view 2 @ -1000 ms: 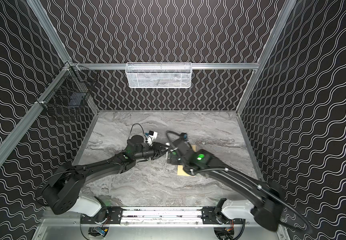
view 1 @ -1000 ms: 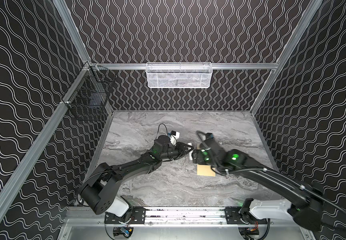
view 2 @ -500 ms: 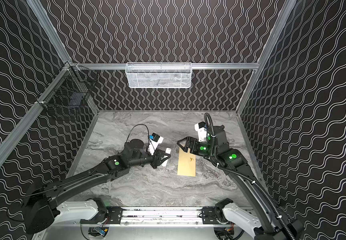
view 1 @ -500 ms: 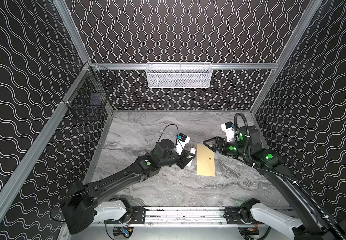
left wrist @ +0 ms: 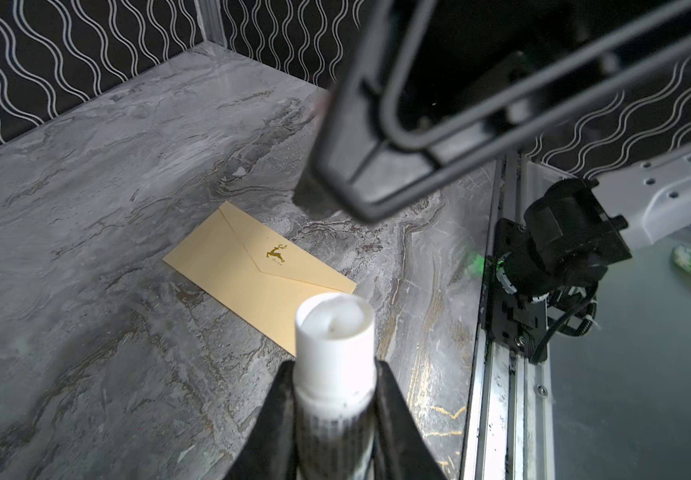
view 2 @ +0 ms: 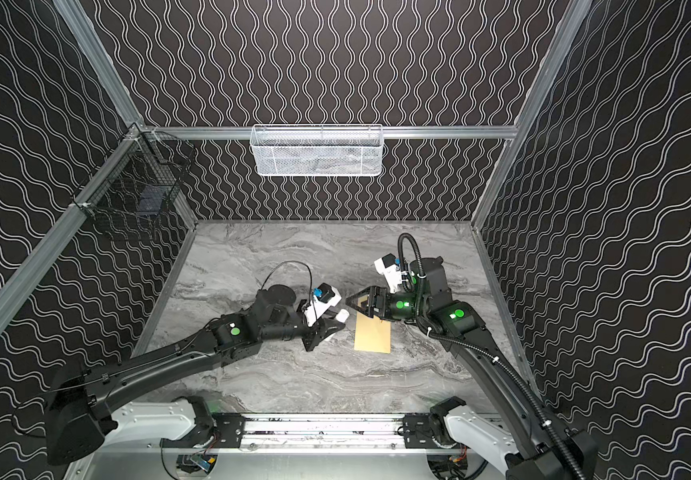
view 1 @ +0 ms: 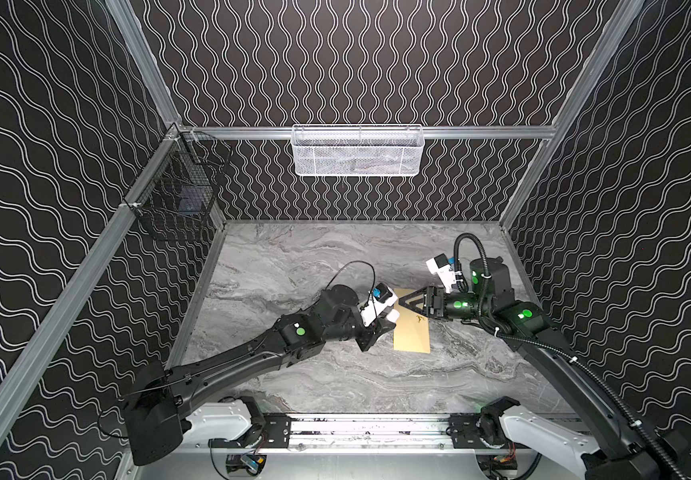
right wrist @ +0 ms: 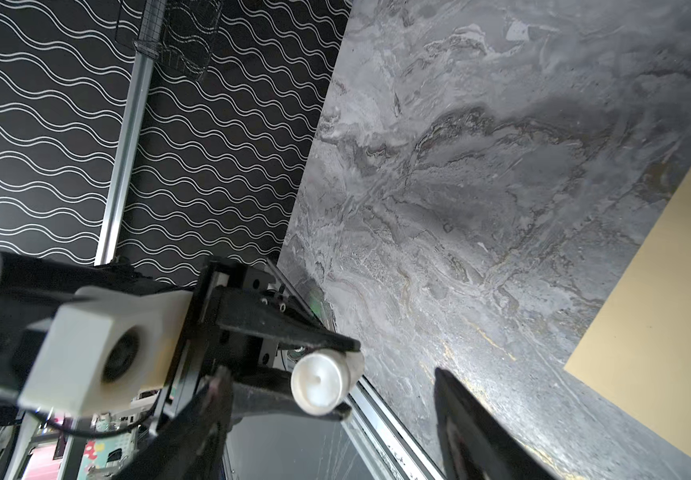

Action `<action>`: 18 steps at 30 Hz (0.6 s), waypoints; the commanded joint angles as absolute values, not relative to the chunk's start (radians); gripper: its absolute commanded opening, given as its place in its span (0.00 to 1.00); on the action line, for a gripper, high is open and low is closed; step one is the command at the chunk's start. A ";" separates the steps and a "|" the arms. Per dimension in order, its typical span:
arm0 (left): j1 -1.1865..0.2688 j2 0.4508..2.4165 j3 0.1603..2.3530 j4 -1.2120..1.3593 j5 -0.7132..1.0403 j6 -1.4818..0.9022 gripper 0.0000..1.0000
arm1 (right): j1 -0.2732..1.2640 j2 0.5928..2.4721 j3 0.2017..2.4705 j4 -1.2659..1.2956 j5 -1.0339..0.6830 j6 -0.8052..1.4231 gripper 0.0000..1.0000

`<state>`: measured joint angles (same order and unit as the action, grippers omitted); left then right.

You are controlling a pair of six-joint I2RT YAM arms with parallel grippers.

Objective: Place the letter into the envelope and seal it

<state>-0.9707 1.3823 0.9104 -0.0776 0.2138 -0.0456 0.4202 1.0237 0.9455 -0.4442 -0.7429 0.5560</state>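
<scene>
Entry: one long tan paper envelope, lying flat near the middle of the grey marble-patterned tabletop. Its short ends face the front and back edges, and its pointed flap is folded down with a small gold deer mark on it. Change noted: a second ago both arms were bunched over the envelope and hid most of it; they have since drawn apart, and nearly its whole face now shows. Of the letter, none is in sight in any view. It is judged to be inside already, though whether the flap is stuck down cannot be told. One left gripper, clamped on one white cylindrical plastic tube, whose open end juts past the fingertips near the envelope's left long edge. One right gripper, jaws spread and empty, hovering over the envelope's back end. Also two wall baskets: one white mesh basket and one black wire basket.
</scene>
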 commanded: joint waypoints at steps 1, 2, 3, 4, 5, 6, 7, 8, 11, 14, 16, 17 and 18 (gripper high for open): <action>-0.986 1.390 0.926 -0.075 0.182 0.013 0.00 | 0.431 1.034 0.935 -0.414 -0.775 0.535 0.76; -0.994 1.392 0.931 -0.079 0.176 0.021 0.00 | 0.431 1.040 0.932 -0.417 -0.769 0.534 0.75; -1.000 1.394 0.934 -0.081 0.173 0.027 0.00 | 0.431 1.046 0.931 -0.422 -0.762 0.532 0.74; -1.003 1.395 0.935 -0.081 0.170 0.026 0.00 | 0.461 1.050 0.930 -0.422 -0.761 0.532 0.73; -1.005 1.396 0.938 -0.079 0.166 0.027 0.00 | 0.469 1.057 0.927 -0.420 -0.760 0.532 0.71; -1.005 1.396 0.937 -0.078 0.162 0.026 0.00 | 0.477 1.060 0.927 -0.420 -0.757 0.532 0.71; -1.005 1.398 0.937 -0.078 0.160 0.028 0.00 | 0.487 1.064 0.924 -0.419 -0.753 0.535 0.70; -1.005 1.402 0.941 -0.081 0.159 0.029 0.00 | 0.498 1.068 0.923 -0.419 -0.748 0.535 0.69; -1.008 1.409 0.947 -0.092 0.145 0.031 0.00 | 0.526 1.074 0.919 -0.414 -0.738 0.539 0.65; -1.009 1.410 0.948 -0.091 0.146 0.035 0.00 | 0.540 1.085 0.918 -0.420 -0.723 0.541 0.60; -1.013 1.408 0.948 -0.091 0.140 0.039 0.00 | 0.541 1.095 0.913 -0.417 -0.720 0.547 0.55; -1.015 1.407 0.947 -0.095 0.135 0.045 0.00 | 0.541 1.100 0.911 -0.417 -0.718 0.549 0.52; -1.017 1.405 0.948 -0.096 0.128 0.048 0.00 | 0.542 1.104 0.912 -0.418 -0.718 0.550 0.48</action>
